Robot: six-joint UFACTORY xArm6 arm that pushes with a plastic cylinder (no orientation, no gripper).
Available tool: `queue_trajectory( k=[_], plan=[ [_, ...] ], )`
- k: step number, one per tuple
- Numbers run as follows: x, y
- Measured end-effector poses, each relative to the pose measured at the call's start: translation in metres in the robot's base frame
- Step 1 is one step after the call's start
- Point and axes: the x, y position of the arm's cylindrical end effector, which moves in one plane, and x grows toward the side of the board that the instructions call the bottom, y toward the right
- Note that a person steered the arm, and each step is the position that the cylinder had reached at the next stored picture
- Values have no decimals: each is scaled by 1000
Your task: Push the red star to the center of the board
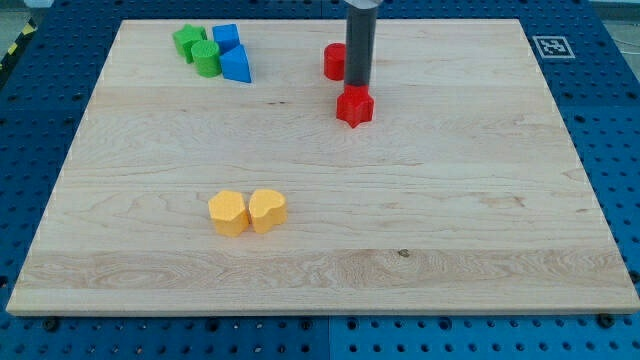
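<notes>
The red star [354, 106] lies on the wooden board [320, 200] in the upper middle of the view. My tip [358, 87] stands right at the star's top edge, touching or nearly touching it. A second red block [334, 61], rounded in shape, sits just to the view's left of the rod, partly hidden by it.
At the upper left a green star-like block [187, 41], a green cylinder [207, 59], a blue cube [226, 38] and a blue triangular block [237, 65] are bunched together. Two yellow blocks [228, 212] [267, 210] sit side by side in the lower left middle.
</notes>
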Motion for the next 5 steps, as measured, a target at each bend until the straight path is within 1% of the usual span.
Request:
queue_trajectory(
  k=[1,2,3,4,5],
  plan=[
    [14,5],
    [21,-8],
    [22,-35],
    [38,-20],
    [42,-14]
  ],
)
